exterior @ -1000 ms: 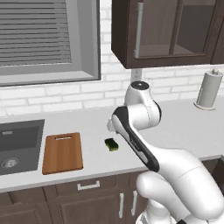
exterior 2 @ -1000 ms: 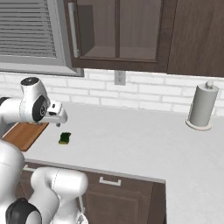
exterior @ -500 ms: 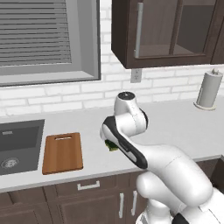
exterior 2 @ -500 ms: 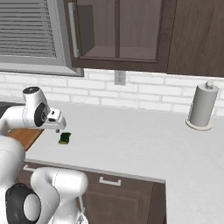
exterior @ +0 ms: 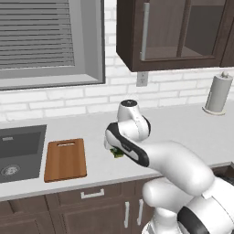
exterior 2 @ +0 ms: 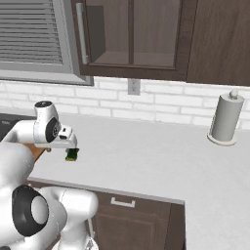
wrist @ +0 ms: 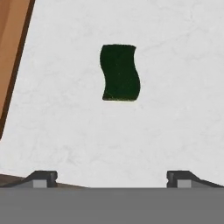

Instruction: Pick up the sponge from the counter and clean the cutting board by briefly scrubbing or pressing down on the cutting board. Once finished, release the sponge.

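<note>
Approach-to-grasp step, nothing picked up yet; the sponge (wrist: 120,72) lies flat on the counter (wrist: 175,122), dark green face up, wavy-edged, a thin yellow-green strip showing along one short edge; in the hand view it sits ahead of the gripper (wrist: 112,178), roughly centred between the two dark fingertips (wrist: 42,178), which stand wide apart with nothing between them, so the jaws are spread and empty; from the left base view the sponge (exterior: 118,153) is mostly hidden behind the arm's forearm, just a green sliver near the counter's front edge; from the right base view it (exterior 2: 72,155) shows just under the hand, and I can't tell from there how much gap is left; the cutting board (exterior: 66,158) lies flat on the counter between sponge and sink (exterior: 20,151), near the sponge but apart from it, slot handle at the far short end; its edge also shows at the side of the hand view (wrist: 11,52); next move, as I judge it: descend straight onto the sponge, bracket its narrow width, close, lift, carry across to the board, press, let go; risk is a soft sponge squashing or skating on the smooth worktop; a paper towel roll (exterior: 216,93) stands far down the counter, not involved; no brands, labels or readable writing anywhere.
</note>
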{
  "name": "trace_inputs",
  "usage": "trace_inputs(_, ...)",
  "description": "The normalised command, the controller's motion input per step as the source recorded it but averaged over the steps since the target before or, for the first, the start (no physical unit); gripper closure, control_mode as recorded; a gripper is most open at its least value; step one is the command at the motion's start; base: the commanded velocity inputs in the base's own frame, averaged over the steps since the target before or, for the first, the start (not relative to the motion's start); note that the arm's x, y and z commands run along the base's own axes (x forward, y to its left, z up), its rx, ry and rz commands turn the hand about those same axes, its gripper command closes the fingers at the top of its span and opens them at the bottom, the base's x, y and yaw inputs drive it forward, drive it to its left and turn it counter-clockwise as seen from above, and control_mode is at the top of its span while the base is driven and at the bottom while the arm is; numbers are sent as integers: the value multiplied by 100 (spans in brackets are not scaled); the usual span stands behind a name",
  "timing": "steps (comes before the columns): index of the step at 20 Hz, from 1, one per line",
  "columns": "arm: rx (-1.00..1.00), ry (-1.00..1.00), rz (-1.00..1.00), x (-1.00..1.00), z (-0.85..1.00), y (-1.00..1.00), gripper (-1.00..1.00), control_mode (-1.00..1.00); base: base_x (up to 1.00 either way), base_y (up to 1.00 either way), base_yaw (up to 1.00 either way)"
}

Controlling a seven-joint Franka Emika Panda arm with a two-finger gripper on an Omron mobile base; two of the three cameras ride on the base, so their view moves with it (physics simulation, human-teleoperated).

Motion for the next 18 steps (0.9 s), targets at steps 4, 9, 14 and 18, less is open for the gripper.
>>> trace_inputs(4, 0, 8, 2, 17, -18, 0, -100, -100, 0, 0, 0)
trace_inputs(9, 0, 9, 3, 23, -24, 0, -100, -100, 0, 0, 0)
trace_inputs(14, 0, 7, 3, 18, -25, 0, -100, -100, 0, 0, 0)
trace_inputs(18, 0, 6, 2, 10, -31, 0, -100, -100, 0, 0, 0)
